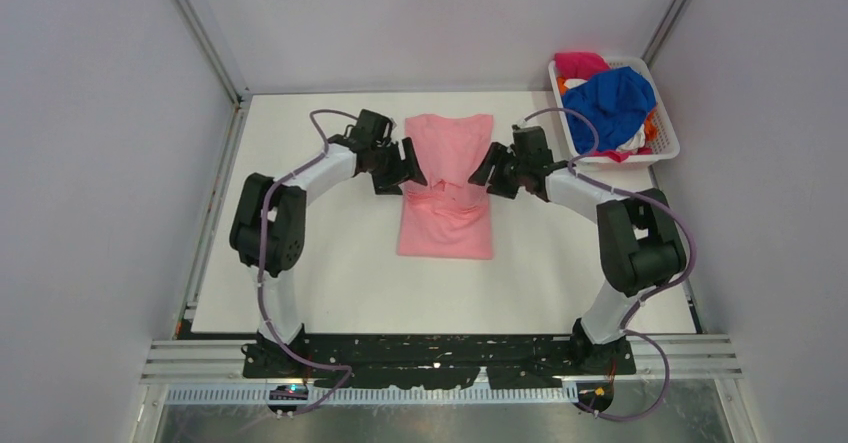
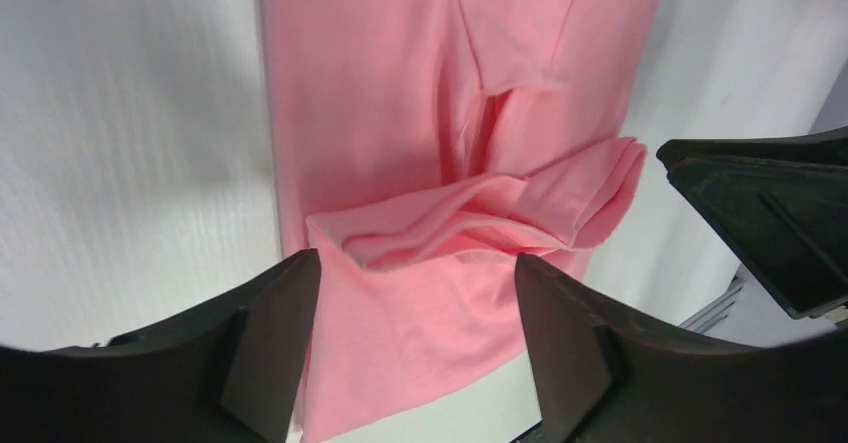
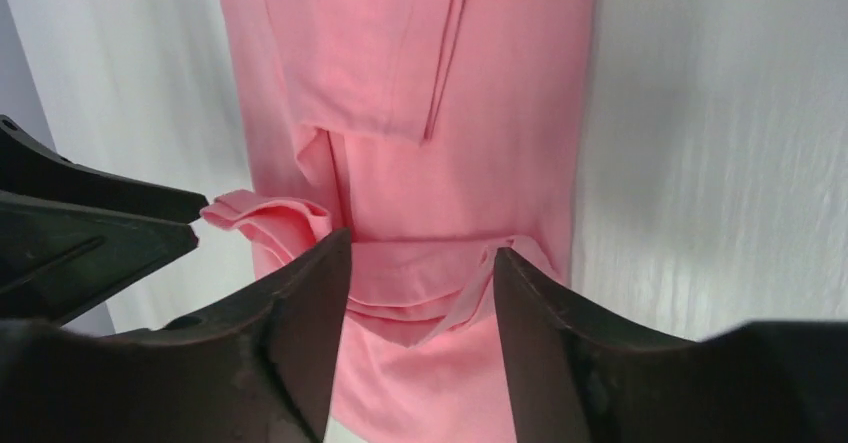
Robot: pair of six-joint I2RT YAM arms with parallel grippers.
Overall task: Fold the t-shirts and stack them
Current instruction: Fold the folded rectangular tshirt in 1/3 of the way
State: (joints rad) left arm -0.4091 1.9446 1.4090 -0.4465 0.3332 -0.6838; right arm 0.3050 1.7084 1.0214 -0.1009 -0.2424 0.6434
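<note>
The left pincer (image 1: 410,168) has its jaws well apart and grips nothing. In its wrist view, the gap of the left pincer (image 2: 415,298) shows only pink cloth below. The right pincer (image 1: 490,171) faces it with its jaws moderately open and is also empty. The two sit close together, one at each long edge of the pink t-shirt (image 1: 447,228).

Directly between and beneath them, a loose rumpled ridge (image 2: 480,218) runs across the middle of the shirt. It is several soft layers heaped rather than pressed flat. The rest of the shirt lies flat on the counter (image 1: 330,263), a narrow strip running away from the arms and back toward them.

The main risk is that ridge. If either pincer closes low, it may catch only the top layer, or too many layers, and drag the fold crooked. The tucked-in sleeves (image 3: 400,73) could also be pulled open. An uneven lift by the two arms would skew the shirt. Because the fingertips are so near each other, a reach inward risks them colliding.

Well off to the right pincer's outer side, the mesh basket (image 1: 668,135) holds the blue t-shirt (image 1: 612,101) and the magenta t-shirt (image 1: 580,63), both still unfolded. A lumpy pink fold would make a poor base for stacking these.
</note>
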